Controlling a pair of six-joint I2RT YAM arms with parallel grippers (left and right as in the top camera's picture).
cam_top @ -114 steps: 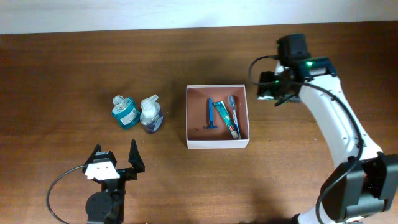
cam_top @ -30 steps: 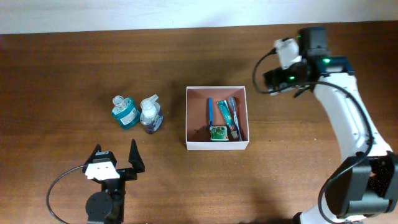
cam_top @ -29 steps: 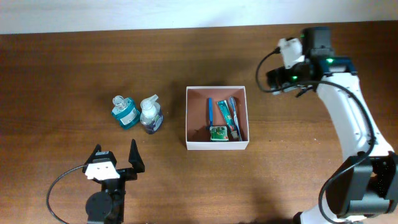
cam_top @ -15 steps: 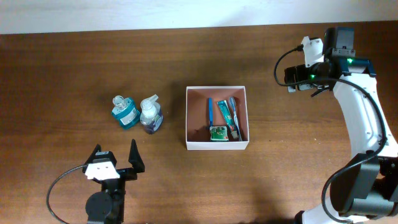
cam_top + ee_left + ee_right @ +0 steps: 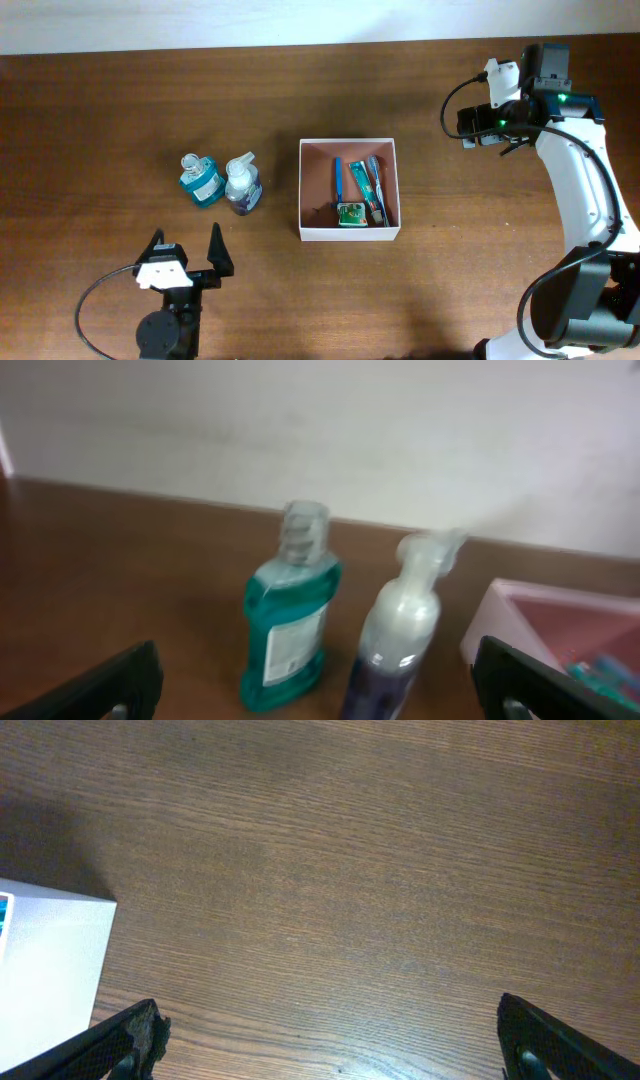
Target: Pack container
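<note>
Left gripper (image 5: pixel 185 243) is held well above the table (image 5: pixel 110 110), jaws spread wide, nothing between them. Straight ahead of those jaws stand two bottles, upright and just beside each other: a teal mouthwash bottle (image 5: pixel 202 180) with a clear cap, lined up closer to the left finger, and a clear pump bottle (image 5: pixel 242 185) with dark liquid at its base, closer to the right finger. Neither bottle touches the fingers; both are well ahead of the tips. The container (image 5: pixel 316 180) is ahead of the left jaws and off past the right finger, its pale wall just showing at the right edge of the left wrist view. Right gripper (image 5: pixel 325 1038) hangs over bare wood, jaws also spread wide and holding nothing. From its wrist camera only a white corner of the container shows, out beyond the finger on the left of the frame, apart from it. Overhead puts the container between the two arms, well apart from either set of jaws. Inside it: a blue razor (image 5: pixel 338 182), a toothpaste tube (image 5: pixel 358 180) and a toothbrush (image 5: pixel 375 185) lying roughly side by side along the floor, plus a small green packet (image 5: pixel 349 213) near the front wall. Can't tell whether the packet rests on the tube's end or just beside it.
</note>
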